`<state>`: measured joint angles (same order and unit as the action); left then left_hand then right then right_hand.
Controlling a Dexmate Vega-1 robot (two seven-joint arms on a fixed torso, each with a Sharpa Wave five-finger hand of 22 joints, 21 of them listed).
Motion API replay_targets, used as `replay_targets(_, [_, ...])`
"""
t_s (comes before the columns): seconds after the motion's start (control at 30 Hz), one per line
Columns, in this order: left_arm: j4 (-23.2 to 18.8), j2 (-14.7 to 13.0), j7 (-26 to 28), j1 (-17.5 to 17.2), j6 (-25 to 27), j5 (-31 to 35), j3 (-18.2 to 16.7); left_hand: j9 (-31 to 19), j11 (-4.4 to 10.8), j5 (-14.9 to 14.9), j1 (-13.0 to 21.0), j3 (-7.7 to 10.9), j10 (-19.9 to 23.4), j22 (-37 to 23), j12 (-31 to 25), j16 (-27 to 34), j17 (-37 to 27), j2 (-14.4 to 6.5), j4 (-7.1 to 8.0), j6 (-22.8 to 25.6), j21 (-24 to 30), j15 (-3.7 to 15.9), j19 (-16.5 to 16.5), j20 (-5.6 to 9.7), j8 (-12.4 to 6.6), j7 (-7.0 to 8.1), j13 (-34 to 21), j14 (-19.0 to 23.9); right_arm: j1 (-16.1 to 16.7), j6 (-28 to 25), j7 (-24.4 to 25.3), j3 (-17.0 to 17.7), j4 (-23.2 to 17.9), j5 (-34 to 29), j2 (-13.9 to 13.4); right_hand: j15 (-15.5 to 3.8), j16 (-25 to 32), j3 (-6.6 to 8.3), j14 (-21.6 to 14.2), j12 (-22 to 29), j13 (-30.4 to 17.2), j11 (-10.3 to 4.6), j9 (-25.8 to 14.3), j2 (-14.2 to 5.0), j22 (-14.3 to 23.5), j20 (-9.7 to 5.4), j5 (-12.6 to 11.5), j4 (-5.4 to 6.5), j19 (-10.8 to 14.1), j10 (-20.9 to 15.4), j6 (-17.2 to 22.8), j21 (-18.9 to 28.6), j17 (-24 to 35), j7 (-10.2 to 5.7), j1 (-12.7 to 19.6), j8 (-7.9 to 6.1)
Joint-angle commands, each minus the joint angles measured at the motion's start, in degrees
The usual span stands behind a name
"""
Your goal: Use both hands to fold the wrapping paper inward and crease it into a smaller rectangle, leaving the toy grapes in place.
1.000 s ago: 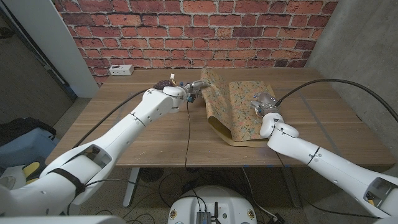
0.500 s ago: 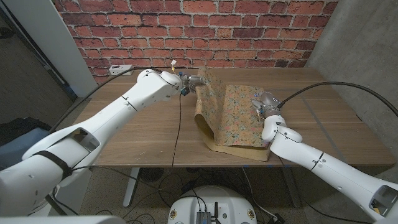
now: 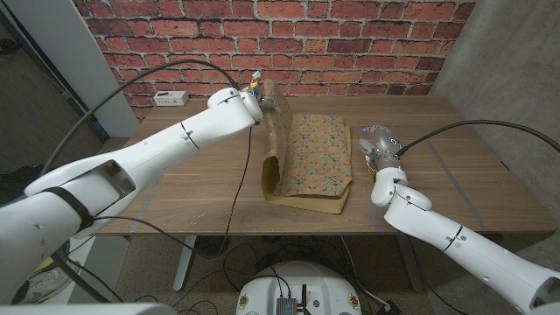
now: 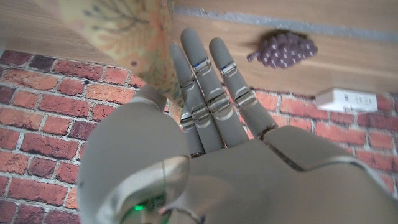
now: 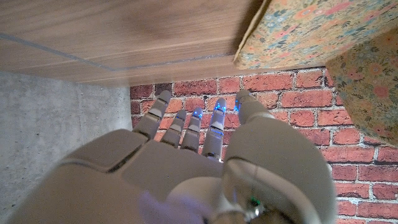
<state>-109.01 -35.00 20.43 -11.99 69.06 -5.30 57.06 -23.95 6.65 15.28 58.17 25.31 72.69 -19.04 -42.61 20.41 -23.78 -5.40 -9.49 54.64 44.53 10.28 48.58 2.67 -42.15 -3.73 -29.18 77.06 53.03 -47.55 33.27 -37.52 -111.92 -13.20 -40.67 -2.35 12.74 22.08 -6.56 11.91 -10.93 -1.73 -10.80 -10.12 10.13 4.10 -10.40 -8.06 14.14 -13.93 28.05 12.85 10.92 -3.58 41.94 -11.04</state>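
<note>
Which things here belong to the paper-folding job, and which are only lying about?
Belonging to the job:
- floral-patterned brown wrapping paper, one edge lifted
- left hand, holding the lifted paper edge
- right hand, beside the paper, holding nothing

Lying about:
- dark purple toy grapes on the table
- white power strip at the wooden table's far edge

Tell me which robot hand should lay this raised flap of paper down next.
Left, probably. The left robot hand already holds the lifted edge of the wrapping paper above the table's far side. The right robot hand sits beside the paper's right edge, apparently off it, well placed to steady or crease afterward.
</note>
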Motion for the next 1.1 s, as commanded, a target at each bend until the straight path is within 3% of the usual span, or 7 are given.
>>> replay_targets(0.03, [-4.0, -0.8, 0.7, 6.3, 5.5, 13.7, 13.8, -4.8, 0.77, 0.5, 0.6, -0.15, -0.8, -0.3, -0.5, 0.0, -0.3, 0.1, 0.25, 1.1, 0.6, 0.55, -0.4, 0.22, -0.09, -0.90, -0.1, 0.1, 2.1, 0.3, 1.7, 1.4, -1.5, -1.5, 0.2, -0.72, 0.3, 0.23, -0.6, -0.2, -0.2, 0.01, -0.1, 0.12, 0.0, 0.12, 0.1, -0.02, 0.6, -0.1, 0.0, 0.1, 0.1, -0.26, 0.7, 0.02])
replay_targets(0.33, [-1.1, 0.1, -5.8, 7.9, 2.7, 15.3, 15.3, -4.7, 0.81, 0.7, 0.3, -0.38, -1.4, -0.4, -0.6, -0.3, -0.9, 0.1, 0.55, 0.9, 1.6, 0.61, -1.1, 0.18, 0.01, -0.47, 0.2, -0.1, 2.3, -0.2, 1.2, 1.6, -2.4, -2.4, -0.1, -0.76, 0.4, 0.26, -0.8, -0.2, -0.2, 0.00, -0.1, 0.15, 0.0, 0.11, 0.1, 0.00, 0.9, -0.3, 0.0, 0.1, 0.1, -0.28, 0.8, 0.04])
replay_targets(0.7, [5.7, 3.4, -15.2, 12.9, 0.1, 17.8, 21.0, -4.3, 0.94, 0.7, -0.2, -0.60, -2.1, -0.6, -0.8, -1.0, -1.4, 0.0, 0.85, 0.3, 2.8, 0.63, -2.5, -0.05, 0.49, -0.37, 0.7, -0.7, 2.5, 0.2, 0.8, 1.7, -2.4, -3.0, 0.0, -0.77, 0.3, 0.26, -0.9, -0.2, -0.2, -0.06, -0.1, 0.22, 0.0, 0.17, 0.2, 0.01, 1.0, -0.4, 0.0, 0.0, 0.2, -0.29, 0.9, 0.04])
replay_targets(0.87, [8.1, 4.5, -17.4, 13.3, -3.0, 19.8, 21.8, -4.0, 0.99, 0.5, -0.5, -0.73, -2.4, -0.6, -0.7, -1.3, -1.5, 0.0, 0.99, 0.2, 3.2, 0.57, -3.2, -0.09, 0.70, -0.25, 1.0, -1.0, 2.8, 0.3, 0.8, 1.9, -2.4, -3.1, 0.1, -0.72, 0.3, 0.23, -1.0, -0.2, -0.2, 0.02, -0.1, 0.26, 0.0, 0.21, 0.2, 0.05, 1.0, -0.4, 0.0, -0.1, 0.2, -0.28, 0.8, 0.04])
replay_targets(1.1, [10.6, 5.4, -18.3, 11.3, -9.2, 22.6, 20.0, -3.5, 0.86, 0.0, -1.1, -1.01, -3.2, -0.7, -0.4, -2.0, -1.6, 0.0, 1.31, 0.1, 3.7, 0.65, -4.7, -0.28, 1.07, 0.03, 1.8, -1.6, 3.3, 0.5, 1.0, 2.4, -2.5, -3.1, 0.2, -0.71, 0.3, 0.22, -1.0, -0.2, -0.2, -0.07, -0.1, 0.31, 0.0, 0.18, 0.2, 0.04, 1.1, -0.4, 0.1, -0.1, 0.2, -0.33, 0.8, 0.04])
